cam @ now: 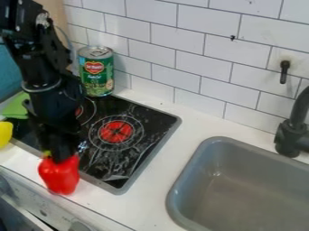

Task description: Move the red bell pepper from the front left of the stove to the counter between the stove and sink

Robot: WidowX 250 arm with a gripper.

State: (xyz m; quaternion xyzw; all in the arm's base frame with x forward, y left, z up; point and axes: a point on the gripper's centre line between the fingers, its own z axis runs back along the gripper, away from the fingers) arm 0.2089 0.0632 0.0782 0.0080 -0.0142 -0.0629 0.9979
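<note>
Red toy bell pepper [59,176] at the cooktop's [156,143] near-left edge, stem end up, pinched near its top by the black gripper [58,155]. Green tin can [96,74] upright behind the cooktop; grey sink [194,168] to its right. Yellow object [5,134], partly cut off, by its left side. Handling, my judgement: moderate, even squeeze on the rounded shoulders; slow, level travel; pepper's lower end clear of the cooktop's raised rim.

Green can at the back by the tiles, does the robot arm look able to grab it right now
Probably not straight away: the gripper is at the top of the red pepper and may be holding it. Nothing seems to cover the green can, though.
</note>
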